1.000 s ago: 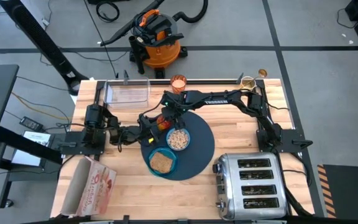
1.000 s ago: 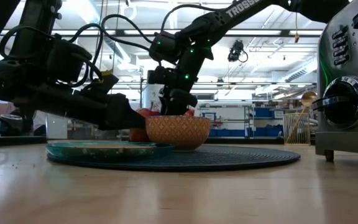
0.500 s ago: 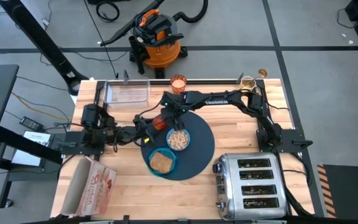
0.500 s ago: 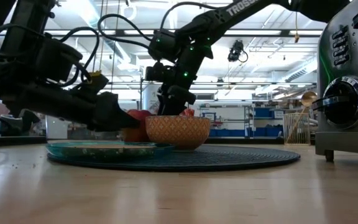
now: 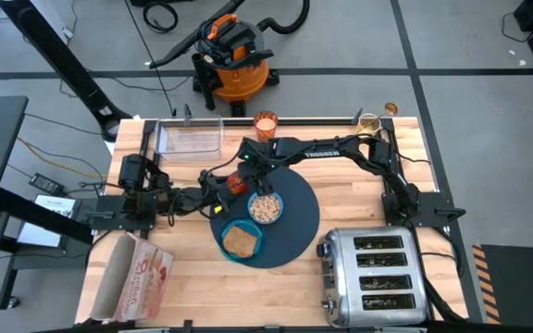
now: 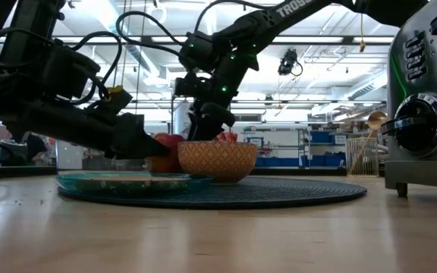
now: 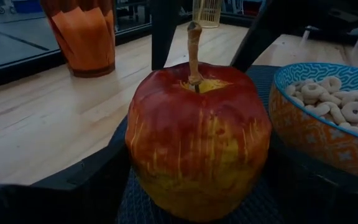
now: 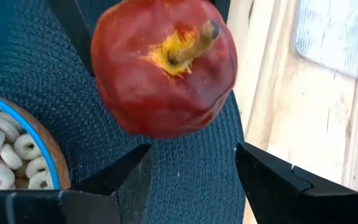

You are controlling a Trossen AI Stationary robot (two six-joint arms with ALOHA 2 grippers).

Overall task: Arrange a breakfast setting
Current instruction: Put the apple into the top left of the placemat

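Observation:
The red-orange apple (image 5: pixel 237 182) stands upright on its base on the far left part of the dark round mat (image 5: pixel 294 227), stem up, beside the bowl of cereal rings (image 5: pixel 265 207). My left gripper (image 5: pixel 220 189) lies low and level from the table's left, open, one finger on each side of the apple (image 7: pixel 197 137). My right gripper (image 5: pixel 248 166) hangs open above the apple (image 8: pixel 163 68), pointing down, clear of it. Toast (image 5: pixel 240 240) lies on the teal plate (image 5: pixel 226 250) on the mat's near left. The orange cup (image 5: pixel 265 123) stands at the far edge. My left gripper has its fingers (image 7: pixel 73 186) close along the apple's two sides near its base (image 7: pixel 166 193), coming level from the table's left. I cannot tell whether they touch it. The apple stands on the mat.
A chrome toaster (image 5: pixel 373 276) stands at the near right and a pink cereal box (image 5: pixel 132 277) lies at the near left. A clear tray (image 5: pixel 191 139) sits at the far left. A gold spoon (image 6: pixel 375 120) stands in a holder at the far right.
My left gripper has drawn back a little toward the table's left edge, staying low. My right gripper has risen a little above the apple. The apple has stayed on the mat.

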